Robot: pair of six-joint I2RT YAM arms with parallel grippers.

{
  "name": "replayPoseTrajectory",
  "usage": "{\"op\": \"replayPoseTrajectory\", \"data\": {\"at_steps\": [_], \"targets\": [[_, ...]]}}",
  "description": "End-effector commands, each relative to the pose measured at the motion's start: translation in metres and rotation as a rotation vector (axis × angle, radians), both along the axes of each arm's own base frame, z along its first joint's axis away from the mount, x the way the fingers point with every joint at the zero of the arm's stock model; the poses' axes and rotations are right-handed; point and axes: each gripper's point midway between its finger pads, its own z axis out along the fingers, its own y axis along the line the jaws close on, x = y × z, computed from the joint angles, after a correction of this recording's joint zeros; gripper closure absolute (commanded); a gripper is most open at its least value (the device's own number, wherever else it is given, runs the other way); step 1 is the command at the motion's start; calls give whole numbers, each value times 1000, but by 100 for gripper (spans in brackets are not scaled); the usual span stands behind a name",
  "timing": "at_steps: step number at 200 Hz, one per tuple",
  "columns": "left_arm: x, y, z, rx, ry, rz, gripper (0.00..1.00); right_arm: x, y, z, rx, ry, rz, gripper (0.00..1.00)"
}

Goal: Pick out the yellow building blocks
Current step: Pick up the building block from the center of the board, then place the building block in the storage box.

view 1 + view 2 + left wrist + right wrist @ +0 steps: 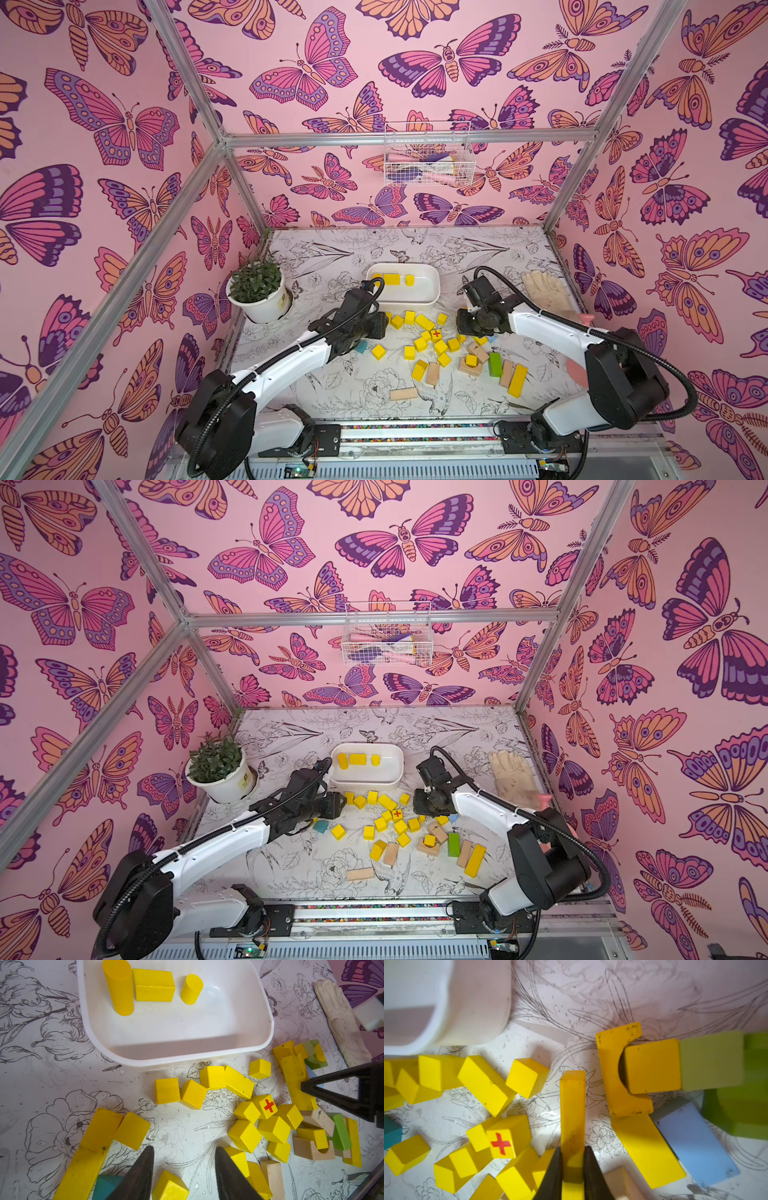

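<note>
Black right fingers [591, 1174] of mine pinch a slim yellow wooden bar [572, 1105] by one end, while my black left fingers [141, 1176] stand spread with nothing between them above the flower-printed worktop [52, 1064]. In both top views three yellow wooden blocks [392, 279] lie inside the white plastic tub [415, 301] near frame centre, the other yellow building blocks [419, 344] scattered just below it among bare tan blocks [433, 373].
</note>
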Motion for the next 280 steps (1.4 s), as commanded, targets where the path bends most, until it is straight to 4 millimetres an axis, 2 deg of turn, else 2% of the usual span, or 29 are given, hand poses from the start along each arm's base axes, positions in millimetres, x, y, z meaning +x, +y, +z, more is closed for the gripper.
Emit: {"op": "replayPoseTrajectory", "data": {"at_steps": [1, 72, 112, 116, 147, 185, 221, 280], "targets": [[-3, 5, -1, -17, 3, 17, 51, 2, -2, 19, -19, -32, 16, 100], [-2, 9, -1, -31, 6, 33, 51, 31, 24, 72, 27, -114, 72, 100], [-2, 11, -1, -42, 6, 37, 50, 52, 50, 97, 42, -148, 123, 100], [-2, 11, -1, -43, 7, 38, 50, 55, 53, 90, 31, -128, 127, 100], [-2, 12, -1, -51, 7, 39, 50, 73, 74, 89, 20, -126, 152, 100], [-1, 14, 0, -65, 7, 44, 50, 91, 92, 76, 14, -113, 160, 100], [-1, 15, -1, -80, 8, 46, 51, 106, 103, 60, 9, -94, 155, 100], [-1, 18, 0, -100, 7, 48, 50, 131, 116, 44, -19, -85, 148, 100]]}}
